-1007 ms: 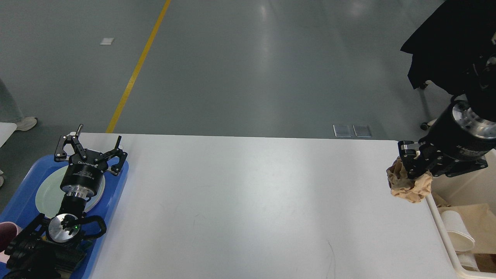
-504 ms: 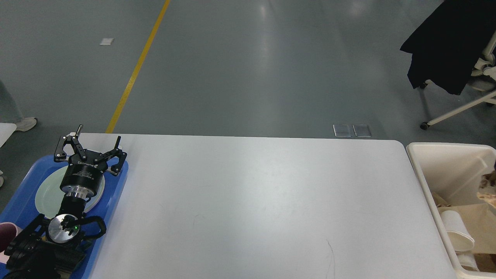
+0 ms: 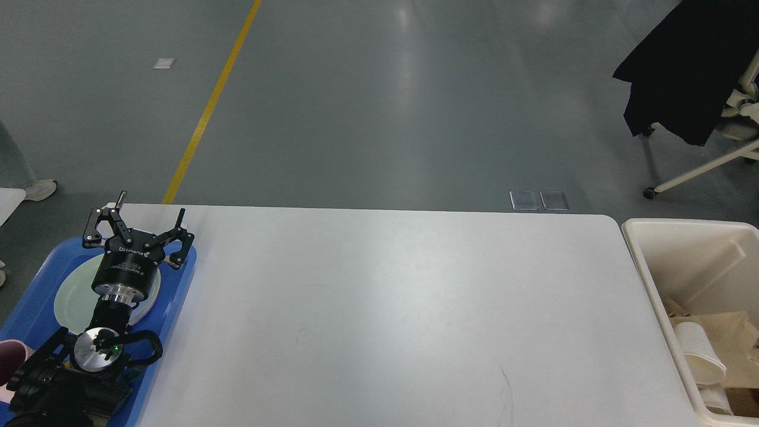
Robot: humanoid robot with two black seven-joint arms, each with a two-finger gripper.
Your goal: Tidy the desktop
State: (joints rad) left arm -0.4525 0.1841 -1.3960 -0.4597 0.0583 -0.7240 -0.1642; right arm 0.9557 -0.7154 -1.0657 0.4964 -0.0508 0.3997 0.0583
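Note:
The desktop [image 3: 391, 308] is a wide white tabletop with faint dark scuffs, and nothing lies on its bare surface. My left gripper [image 3: 142, 222] hangs open over the far end of a blue tray [image 3: 178, 284] at the desktop's left edge, with nothing between its fingers. A pale green plate [image 3: 71, 296] lies in the tray under the arm. My right gripper is out of view.
A cream bin [image 3: 652, 279] stands off the desktop's right edge with a paper cup [image 3: 699, 353] and brown paper inside. A pink cup [image 3: 10, 362] shows at the tray's near left. A chair draped with dark cloth [image 3: 682, 71] stands back right. Someone's shoe [image 3: 38, 188] is far left.
The right arm, which was shut on a crumpled brown paper ball at the desktop's right edge, has left the view with it. The left arm has not moved.

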